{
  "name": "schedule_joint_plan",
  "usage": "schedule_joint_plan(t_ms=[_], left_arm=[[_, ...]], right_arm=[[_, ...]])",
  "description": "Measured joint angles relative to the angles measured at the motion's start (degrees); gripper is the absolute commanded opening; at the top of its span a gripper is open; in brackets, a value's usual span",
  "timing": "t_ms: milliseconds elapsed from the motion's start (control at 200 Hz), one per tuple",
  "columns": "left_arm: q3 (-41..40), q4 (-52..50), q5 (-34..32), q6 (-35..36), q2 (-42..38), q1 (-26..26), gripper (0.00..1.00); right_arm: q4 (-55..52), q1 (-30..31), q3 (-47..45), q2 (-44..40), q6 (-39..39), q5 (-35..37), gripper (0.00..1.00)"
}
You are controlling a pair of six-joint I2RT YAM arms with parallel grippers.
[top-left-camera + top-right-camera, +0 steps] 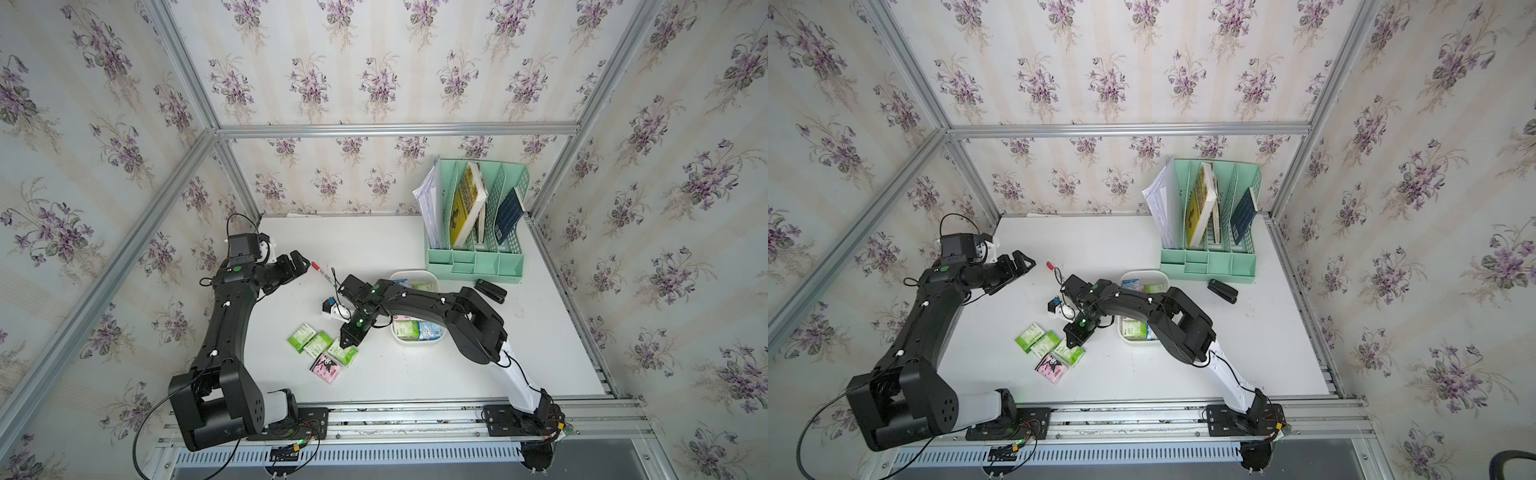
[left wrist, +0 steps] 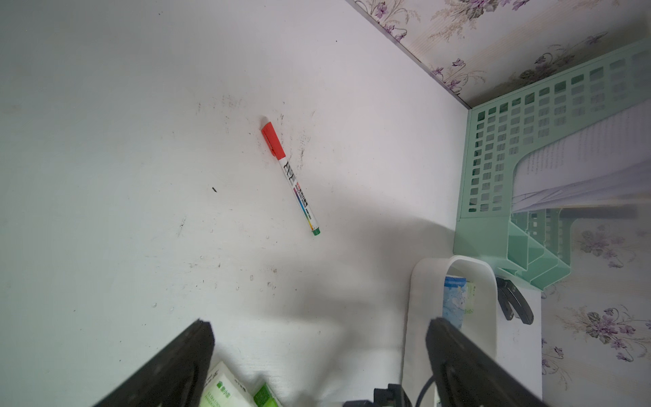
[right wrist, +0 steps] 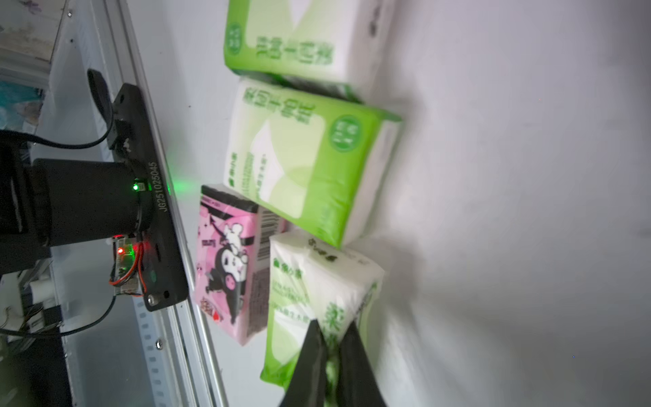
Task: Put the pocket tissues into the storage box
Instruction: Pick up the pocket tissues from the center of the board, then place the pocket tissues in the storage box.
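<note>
Three green-and-white pocket tissues [image 1: 318, 344] and a pink one with a black cartoon figure [image 1: 325, 368] lie clustered on the white table, left of the storage box [image 1: 409, 274]. The box is a shallow white tray, and green [image 1: 409, 328] and light blue [image 1: 430, 330] packets lie in it. My right gripper [image 3: 333, 326] is shut on the nearest green-and-white packet [image 3: 317, 282], pinching its wrapper, and points down at the cluster in both top views [image 1: 1073, 343]. My left gripper [image 2: 320, 322] stands open and empty at the far left [image 1: 301, 264].
A red-capped marker pen [image 2: 290, 176] lies between the left gripper and the box. A mint-green file organiser [image 1: 478, 216] with books stands at the back right. In front of it lies a black stapler [image 1: 490, 289]. The right forearm crosses over the box.
</note>
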Motion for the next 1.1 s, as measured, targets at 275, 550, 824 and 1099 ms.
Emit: schedule_joint_plan(t_ms=[275, 550, 824, 1099], left_arm=[[1.05, -1.36, 0.76, 0.68, -0.02, -2.58, 0.99], [6.01, -2.01, -0.31, 2.58, 4.61, -14.43, 0.99], [13.29, -0.9, -0.26, 5.46, 14.38, -26.14, 0.99], [13.29, 3.52, 0.17, 0.98, 18.73, -30.64, 0.99]], right_arm=[[11.06, -10.16, -7.58, -12.07, 7.41, -0.22, 0.0], [19.37, -21.86, -21.99, -26.4, 14.69, 3.08, 0.0], [21.05, -34.69, -34.91, -36.63, 19.69, 9.97, 0.0], [20.17, -35.63, -38.91, -36.89, 19.89, 11.67, 0.0]])
